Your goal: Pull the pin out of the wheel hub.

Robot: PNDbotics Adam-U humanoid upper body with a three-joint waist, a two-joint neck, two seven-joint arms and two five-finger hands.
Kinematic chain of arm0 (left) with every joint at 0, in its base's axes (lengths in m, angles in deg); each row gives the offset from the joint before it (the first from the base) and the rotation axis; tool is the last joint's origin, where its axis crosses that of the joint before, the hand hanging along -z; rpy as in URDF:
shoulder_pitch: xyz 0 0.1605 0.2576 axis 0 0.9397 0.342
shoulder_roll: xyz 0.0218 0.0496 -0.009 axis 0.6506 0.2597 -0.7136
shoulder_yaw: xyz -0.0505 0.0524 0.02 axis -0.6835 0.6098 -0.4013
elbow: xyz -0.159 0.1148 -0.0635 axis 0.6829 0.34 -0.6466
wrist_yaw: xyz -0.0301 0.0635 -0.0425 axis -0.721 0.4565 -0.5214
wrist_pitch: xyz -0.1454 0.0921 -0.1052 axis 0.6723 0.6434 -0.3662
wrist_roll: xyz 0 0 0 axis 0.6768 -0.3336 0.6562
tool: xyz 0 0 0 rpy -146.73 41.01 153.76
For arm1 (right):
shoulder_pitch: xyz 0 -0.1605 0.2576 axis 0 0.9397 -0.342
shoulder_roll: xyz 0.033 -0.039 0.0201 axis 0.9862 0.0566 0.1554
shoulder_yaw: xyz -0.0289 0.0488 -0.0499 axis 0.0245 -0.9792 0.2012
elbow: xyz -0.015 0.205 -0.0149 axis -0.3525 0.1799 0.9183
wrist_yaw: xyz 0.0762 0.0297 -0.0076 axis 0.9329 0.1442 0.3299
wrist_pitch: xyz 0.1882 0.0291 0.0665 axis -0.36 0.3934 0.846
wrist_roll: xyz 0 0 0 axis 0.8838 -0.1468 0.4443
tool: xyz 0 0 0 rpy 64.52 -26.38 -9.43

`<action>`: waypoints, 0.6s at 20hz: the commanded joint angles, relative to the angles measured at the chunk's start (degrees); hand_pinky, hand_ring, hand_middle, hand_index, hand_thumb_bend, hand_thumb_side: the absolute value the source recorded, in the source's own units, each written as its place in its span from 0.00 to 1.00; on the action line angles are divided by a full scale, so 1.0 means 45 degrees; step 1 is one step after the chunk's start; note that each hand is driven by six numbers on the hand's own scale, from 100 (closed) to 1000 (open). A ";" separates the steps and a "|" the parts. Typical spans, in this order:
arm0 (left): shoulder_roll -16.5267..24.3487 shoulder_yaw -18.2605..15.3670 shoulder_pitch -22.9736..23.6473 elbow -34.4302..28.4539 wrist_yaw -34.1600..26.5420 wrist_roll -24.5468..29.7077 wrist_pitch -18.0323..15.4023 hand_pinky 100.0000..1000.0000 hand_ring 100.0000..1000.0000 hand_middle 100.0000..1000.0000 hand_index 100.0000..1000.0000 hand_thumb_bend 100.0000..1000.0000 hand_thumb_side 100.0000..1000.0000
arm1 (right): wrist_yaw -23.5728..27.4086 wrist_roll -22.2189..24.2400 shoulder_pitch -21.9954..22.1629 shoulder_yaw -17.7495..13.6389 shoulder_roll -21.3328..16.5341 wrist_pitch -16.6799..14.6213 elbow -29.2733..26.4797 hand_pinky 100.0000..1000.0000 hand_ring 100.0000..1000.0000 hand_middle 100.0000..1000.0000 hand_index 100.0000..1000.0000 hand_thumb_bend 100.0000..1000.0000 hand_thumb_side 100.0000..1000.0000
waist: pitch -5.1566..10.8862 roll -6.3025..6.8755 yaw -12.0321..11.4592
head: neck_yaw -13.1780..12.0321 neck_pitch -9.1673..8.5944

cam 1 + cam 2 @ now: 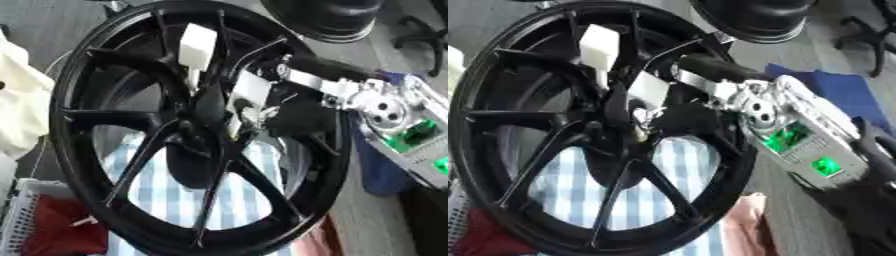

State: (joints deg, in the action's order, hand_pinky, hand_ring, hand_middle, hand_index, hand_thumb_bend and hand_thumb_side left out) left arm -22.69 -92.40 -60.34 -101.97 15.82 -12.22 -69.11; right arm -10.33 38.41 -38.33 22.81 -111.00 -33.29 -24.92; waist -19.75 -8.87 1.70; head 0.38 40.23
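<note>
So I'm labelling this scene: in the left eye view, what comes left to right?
White cloth → red item in a white basket → black wheel → white blocks at the hub → right hand → silver wrist with green lights.

1. The left eye view looks down from the head, very near, facing the black wheel hub, which fills most of the picture; the right hand sits right of centre.
2. The right eye view faces the same way from slightly further right; the hub lies left of the hand.
3. Both share the hub, the hand, and the checked cloth below the hand.
</note>
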 commanded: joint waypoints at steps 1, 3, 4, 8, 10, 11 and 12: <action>0.0165 -0.0099 -0.0071 -0.0277 -0.0025 0.0000 0.0013 0.57 0.79 0.55 0.69 0.01 0.83 | 0.0257 -0.0229 -0.0225 -0.0304 -0.0355 0.0325 -0.0495 0.74 0.55 0.24 0.46 0.00 0.52 | 0.0244 0.0133 0.0032 | 0.0042 -0.0025; 0.0161 -0.0102 -0.0078 -0.0277 -0.0038 0.0007 0.0011 0.57 0.79 0.55 0.69 0.01 0.83 | 0.0340 -0.0433 -0.0269 -0.0315 -0.0406 0.0368 -0.0568 0.73 0.53 0.23 0.45 0.00 0.50 | 0.0271 0.0128 0.0031 | 0.0049 -0.0002; 0.0157 -0.0100 -0.0072 -0.0275 -0.0043 0.0016 0.0018 0.57 0.79 0.55 0.69 0.01 0.83 | 0.0394 -0.0539 -0.0289 -0.0341 -0.0425 0.0359 -0.0579 0.72 0.52 0.23 0.45 0.00 0.50 | 0.0294 0.0129 0.0037 | 0.0041 0.0010; 0.0138 -0.0117 -0.0050 -0.0262 -0.0059 0.0014 0.0037 0.58 0.79 0.55 0.69 0.01 0.83 | 0.0726 -0.0923 -0.0378 -0.0497 -0.0500 0.0287 -0.0590 0.71 0.51 0.21 0.44 0.00 0.48 | 0.0402 0.0137 0.0054 | 0.0022 0.0039; 0.0138 -0.0123 -0.0045 -0.0257 -0.0071 0.0011 0.0033 0.58 0.79 0.55 0.69 0.01 0.83 | 0.0863 -0.1059 -0.0439 -0.0554 -0.0577 0.0290 -0.0591 0.71 0.50 0.21 0.43 0.00 0.46 | 0.0472 0.0145 0.0062 | 0.0011 0.0055; 0.0141 -0.0125 -0.0043 -0.0255 -0.0077 0.0010 0.0028 0.58 0.79 0.55 0.69 0.01 0.82 | 0.0925 -0.1104 -0.0466 -0.0581 -0.0613 0.0298 -0.0591 0.71 0.50 0.21 0.43 0.00 0.45 | 0.0507 0.0149 0.0069 | 0.0013 0.0060; 0.0143 -0.0126 -0.0040 -0.0248 -0.0081 0.0011 0.0026 0.58 0.79 0.55 0.69 0.01 0.82 | 0.0992 -0.1139 -0.0493 -0.0612 -0.0642 0.0312 -0.0591 0.71 0.50 0.20 0.43 0.00 0.45 | 0.0542 0.0153 0.0076 | 0.0016 0.0061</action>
State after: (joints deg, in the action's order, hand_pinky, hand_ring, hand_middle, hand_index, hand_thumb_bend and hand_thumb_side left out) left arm -22.70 -92.41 -60.31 -101.97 15.75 -12.13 -69.00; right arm -6.53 33.35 -39.52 21.19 -112.16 -32.42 -26.50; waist -18.86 -8.78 1.96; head 0.45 40.27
